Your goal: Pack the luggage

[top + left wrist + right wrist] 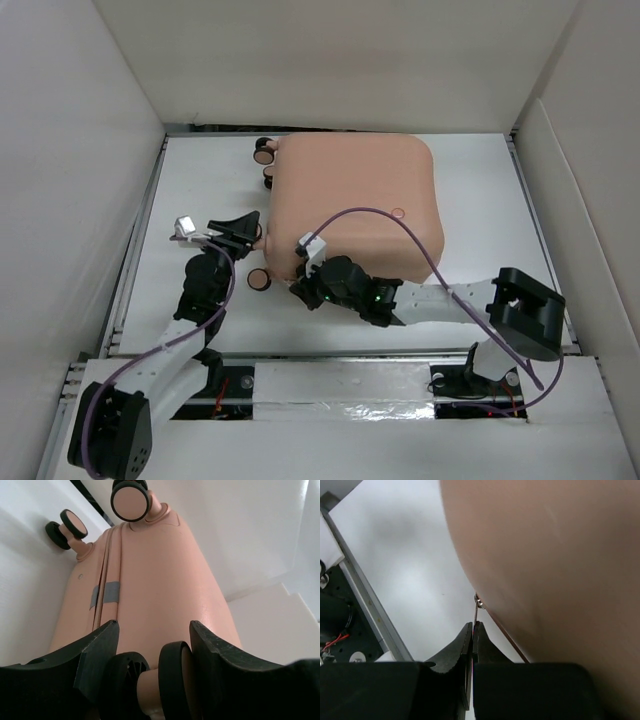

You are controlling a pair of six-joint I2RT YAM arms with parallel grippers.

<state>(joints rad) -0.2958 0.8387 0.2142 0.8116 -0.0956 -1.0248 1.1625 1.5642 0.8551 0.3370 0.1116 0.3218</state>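
Observation:
The salmon-pink luggage (355,195) lies flat and closed on the white table, its caster wheels pointing left. My left gripper (250,235) is at the luggage's near-left corner. In the left wrist view my left gripper (153,623) has its fingers pressed against both sides of a double caster wheel (172,680), with the shell (155,590) rising beyond. My right gripper (303,290) is at the near edge of the luggage. In the right wrist view my right gripper (473,625) is shut on the thin metal zipper pull (476,611) under the shell (560,555).
Other caster wheels (263,152) stick out at the far-left corner, and one (259,278) sits near my left arm. White walls (90,200) enclose the table on three sides. A metal rail (340,385) runs along the near edge. Purple cables (400,225) arc over the luggage.

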